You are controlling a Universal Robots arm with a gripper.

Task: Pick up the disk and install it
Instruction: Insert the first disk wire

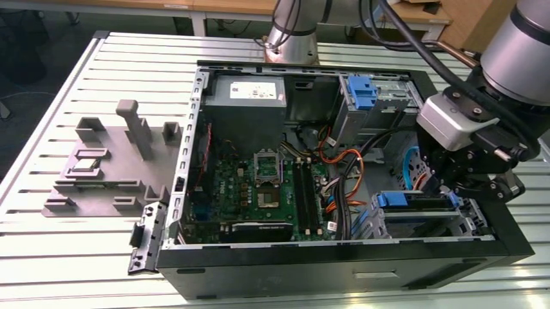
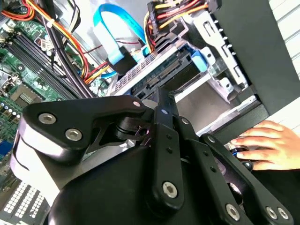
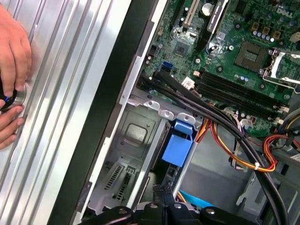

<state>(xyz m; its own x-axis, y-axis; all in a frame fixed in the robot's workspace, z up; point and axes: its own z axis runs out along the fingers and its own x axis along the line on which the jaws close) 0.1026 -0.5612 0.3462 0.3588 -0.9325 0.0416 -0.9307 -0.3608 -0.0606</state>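
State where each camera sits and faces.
Exterior view: raised, looks down into the open black computer case; shows grey robot arm, black end effector.
First wrist view: on the arm, faces the metal drive bay past the end effector.
Second wrist view: on the arm, faces the blue-framed silver-grey disk past the end effector.
Both wrist views share a person's hand.

The disk (image 1: 415,205) lies inside the case (image 1: 344,265), beneath the gripper (image 1: 449,190).

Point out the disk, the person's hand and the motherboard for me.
disk (image 2: 168,75): second wrist view, on its dark end face.
hand (image 2: 269,143): second wrist view, middle of the fingers.
motherboard (image 1: 230,187): exterior view, green surface beside the processor socket.
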